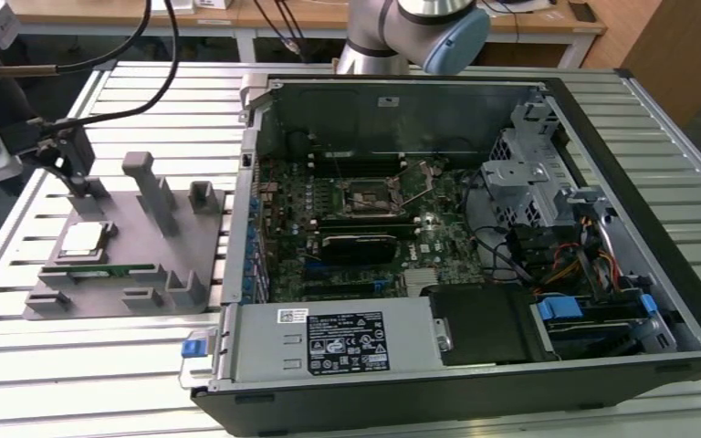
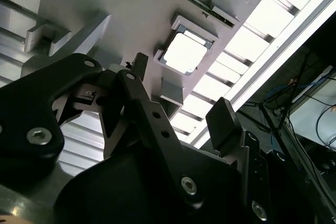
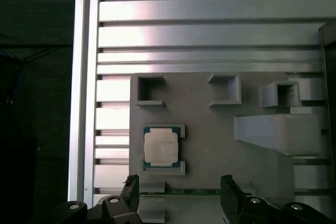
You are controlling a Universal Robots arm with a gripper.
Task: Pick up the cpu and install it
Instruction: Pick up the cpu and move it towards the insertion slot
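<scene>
**A:** One chip to install. Where is it?

**B:** The cpu (image 3: 161, 148) lies in a shallow cradle (image 3: 164, 168) on the grey fixture plate (image 3: 210, 145). That puts it below the end effector (image 3: 181, 195) and a little ahead of its fingertips. Nothing touches it. The end effector has its fingers spread wide with nothing between them, as both wrist views show.

**A:** Why a cradle?

**B:** I'd say to fix the chip's position. Raised lips catch two opposite ends, and the other two sides are bare. Those bare sides face the same way as the gap between the fingers, so the layout looks made for a pinch across them.

**A:** Which way does it point?

**B:** It lies flat with its silvery top up towards the end effector and its edges square to the plate's edges. It is close to square. The slightly longer side seems to run crosswise to the line joining the two fingers.

**A:** And the rest?

**B:** A green memory stick (image 1: 107, 269) lies in its slot on the plate, on the cpu's far side from the end effector. The plate rests on the slatted table (image 1: 107, 356). The open computer case (image 1: 643, 265) stands well off to the end effector's side, and its socket (image 1: 367, 194) looks unfilled.
</scene>
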